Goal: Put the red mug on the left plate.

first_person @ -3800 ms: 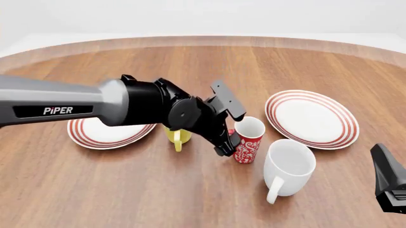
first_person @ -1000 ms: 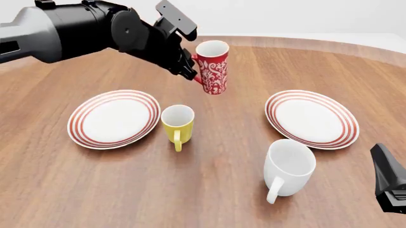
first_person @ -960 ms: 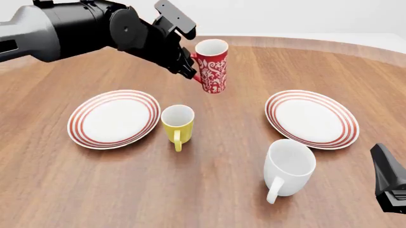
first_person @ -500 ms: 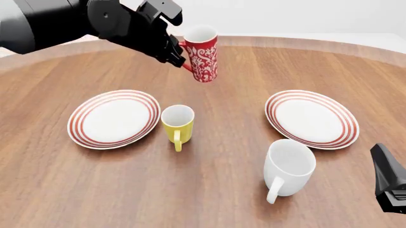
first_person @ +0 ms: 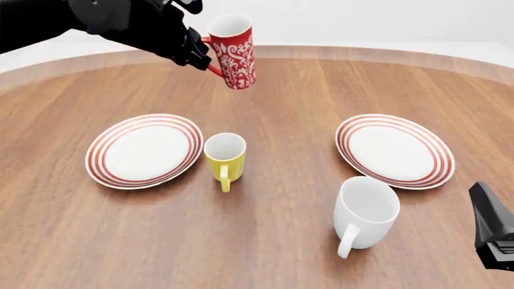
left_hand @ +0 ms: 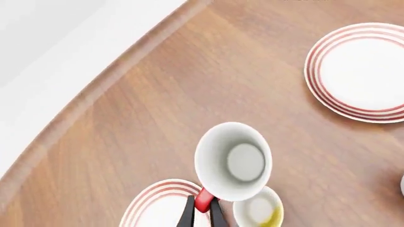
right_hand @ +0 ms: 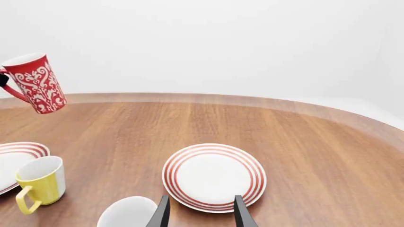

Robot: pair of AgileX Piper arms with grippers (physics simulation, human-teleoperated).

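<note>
The red mug (first_person: 233, 52) with white floral pattern hangs high in the air above the table's far middle, tilted a little. My left gripper (first_person: 202, 55) is shut on its red handle. In the left wrist view I look down into the mug's white inside (left_hand: 235, 160), with the fingers (left_hand: 203, 213) pinching the handle. The mug also shows in the right wrist view (right_hand: 35, 83). The left plate (first_person: 144, 150) lies on the table, below and left of the mug. My right gripper (right_hand: 199, 213) is open and empty, low at the near right (first_person: 494, 232).
A yellow mug (first_person: 225, 158) stands right beside the left plate. A larger white mug (first_person: 365, 212) stands at the near right. A second red-ringed plate (first_person: 394, 150) lies at the right. The table's curved far edge (first_person: 362, 54) runs behind the mug.
My left gripper has carried the red mug further up and to the left. It lifted the mug from the table beside the white mug earlier. The right arm has not moved.
</note>
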